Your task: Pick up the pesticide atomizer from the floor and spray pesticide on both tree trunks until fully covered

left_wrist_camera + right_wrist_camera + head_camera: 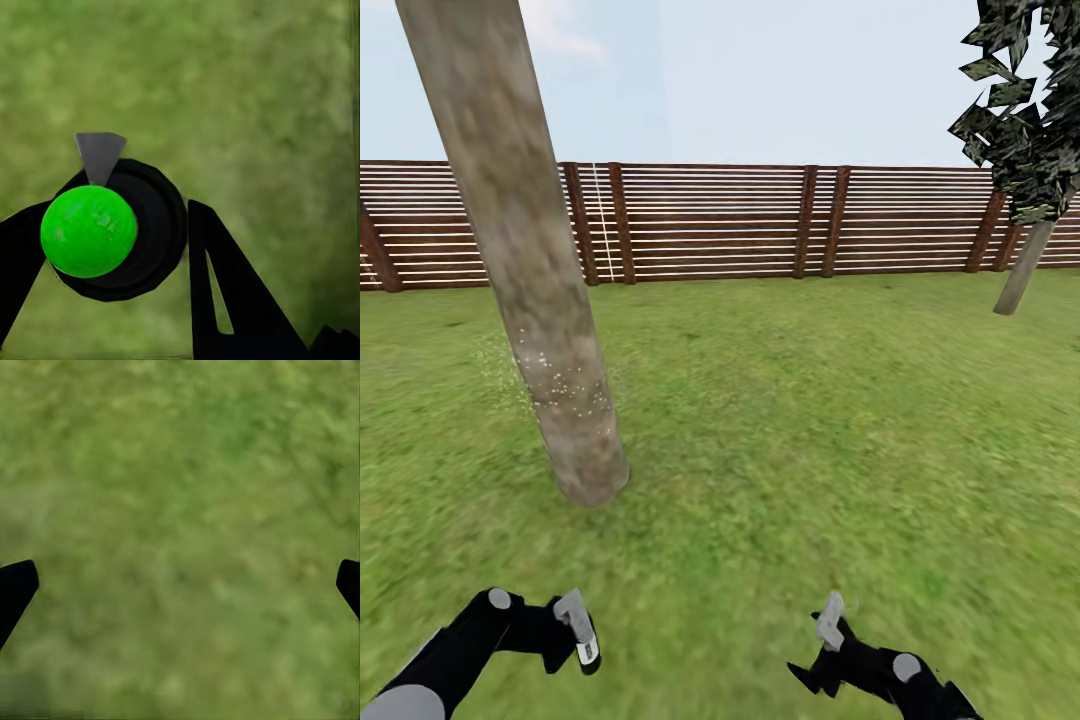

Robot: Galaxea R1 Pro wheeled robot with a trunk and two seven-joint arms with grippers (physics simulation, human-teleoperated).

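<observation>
The tree trunks come first by size: the near tree trunk (525, 260) fills the head view from about eleven o'clock down to between seven and eight, leaning slightly, its foot planted in the grass lawn (790, 420) a little ahead of the left arm. A scatter of pale specks clings to its lower part and drifts over the turf beside it, which I take to be spray landing; higher up the bark looks bare. The second tree (1028, 150) stands well apart at two o'clock, thin trunk and dark leaves against the brown fence (720, 220) that runs across the far edge.

Smaller things: the left gripper (124, 240) is clamped around the pesticide atomizer (112, 232), a black round body with a bright green ball and a grey nozzle tip; in the head view that hand sits at seven o'clock. The right gripper (180, 585) has its fingers spread wide with nothing between, at five o'clock in the head view.

The step in hand looks like coating the first trunk. Next, I judge, the nozzle needs raising toward the unspeckled bark, then a drive toward the far tree.
</observation>
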